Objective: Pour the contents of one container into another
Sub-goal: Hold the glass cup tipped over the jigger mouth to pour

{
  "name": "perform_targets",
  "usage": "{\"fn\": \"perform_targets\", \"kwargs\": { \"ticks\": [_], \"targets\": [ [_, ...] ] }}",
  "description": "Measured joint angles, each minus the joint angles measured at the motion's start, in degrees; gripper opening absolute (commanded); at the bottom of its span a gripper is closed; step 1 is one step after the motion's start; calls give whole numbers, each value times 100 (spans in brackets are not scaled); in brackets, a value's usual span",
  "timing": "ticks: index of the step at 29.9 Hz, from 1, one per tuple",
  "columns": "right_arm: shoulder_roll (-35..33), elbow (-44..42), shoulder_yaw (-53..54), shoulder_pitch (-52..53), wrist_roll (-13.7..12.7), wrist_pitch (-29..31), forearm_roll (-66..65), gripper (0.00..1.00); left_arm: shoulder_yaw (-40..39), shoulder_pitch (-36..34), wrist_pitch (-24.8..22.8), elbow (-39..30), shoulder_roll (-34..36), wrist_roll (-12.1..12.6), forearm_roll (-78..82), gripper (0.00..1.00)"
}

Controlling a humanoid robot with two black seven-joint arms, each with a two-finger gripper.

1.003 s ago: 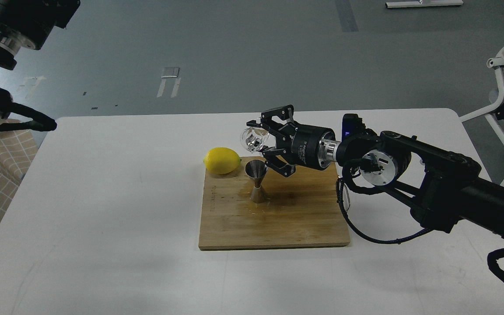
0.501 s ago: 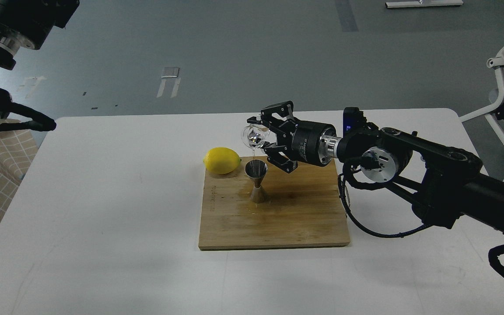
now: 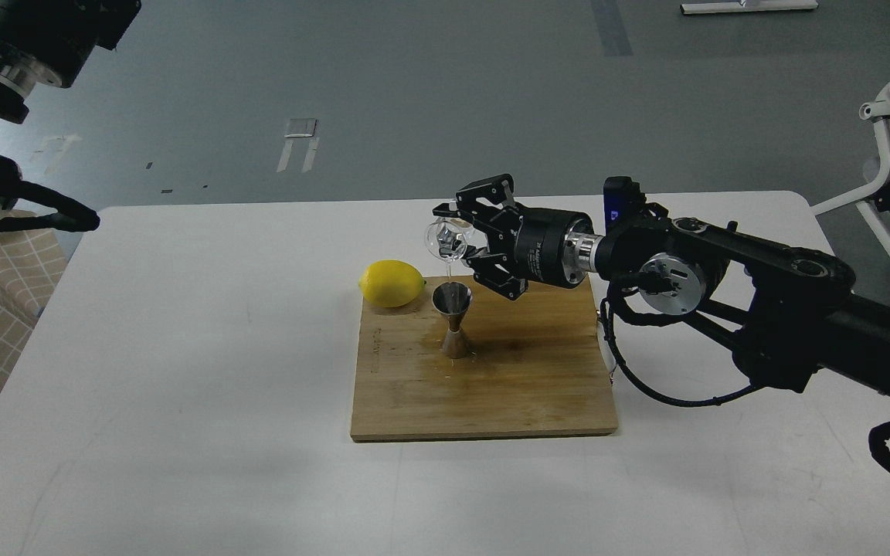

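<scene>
Glass tumbler (image 3: 446, 236) now higher, tilted further.

The right arm (image 3: 785, 316) is matte black, built of thick rounded links with a silver disc-shaped joint cap (image 3: 665, 282) and a bright metal ring behind the cylindrical wrist, which carries small white lettering too fine to read. A black braided cable (image 3: 669, 398) loops loosely below it, and a small black module with a blue light (image 3: 615, 202) sits on top near the wrist. The right gripper (image 3: 476, 245) is an open black linkage frame, and the left arm (image 3: 5, 69) shows black housings with silver metal rings
</scene>
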Motion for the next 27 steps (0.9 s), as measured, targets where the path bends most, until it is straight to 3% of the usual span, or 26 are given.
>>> {"fn": "perform_targets", "kwargs": {
  "ticks": [27],
  "targets": [
    [-138, 55, -237, 232, 9, 188, -292, 41, 0, -8, 0, 0, 14, 8, 0, 97]
  ]
}}
